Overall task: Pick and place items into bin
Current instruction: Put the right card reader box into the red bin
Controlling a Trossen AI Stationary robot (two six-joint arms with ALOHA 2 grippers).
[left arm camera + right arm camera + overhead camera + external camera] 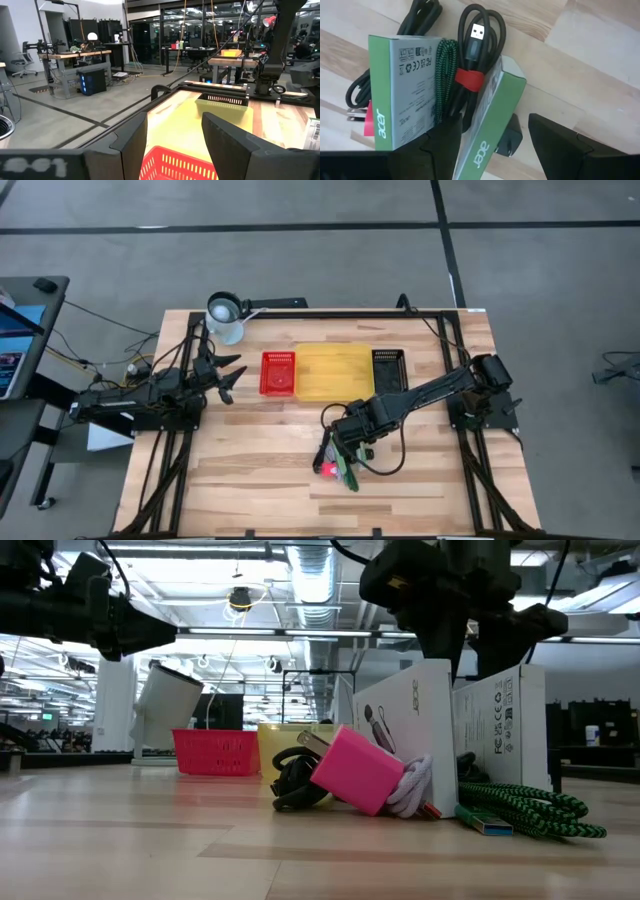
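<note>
The items lie in a heap on the table's near middle (335,465). Two white-and-green boxes (402,85) (492,125) stand on edge, as the low view shows (410,730). With them are a black cable coil with a red tie (480,55), a green braided cable (530,810), a pink charger (360,770) and a small black cube (510,140). My right gripper (495,120) hangs open over the heap, one finger (447,142) between the boxes and the other past the nearer box. My left gripper (228,377) waits open beside the red basket (278,372). My right gripper comes from above, pointing down, with its open fingers on either side of one box's upper edge (485,145). I cannot tell whether either finger touches the box or the green braided cable beside it.
A red basket, a yellow bin (335,370) and a black basket (389,368) stand in a row at the table's middle, beyond the heap. A white cup-like object (225,315) stands near the far left corner. Bare wood lies left of and in front of the heap.
</note>
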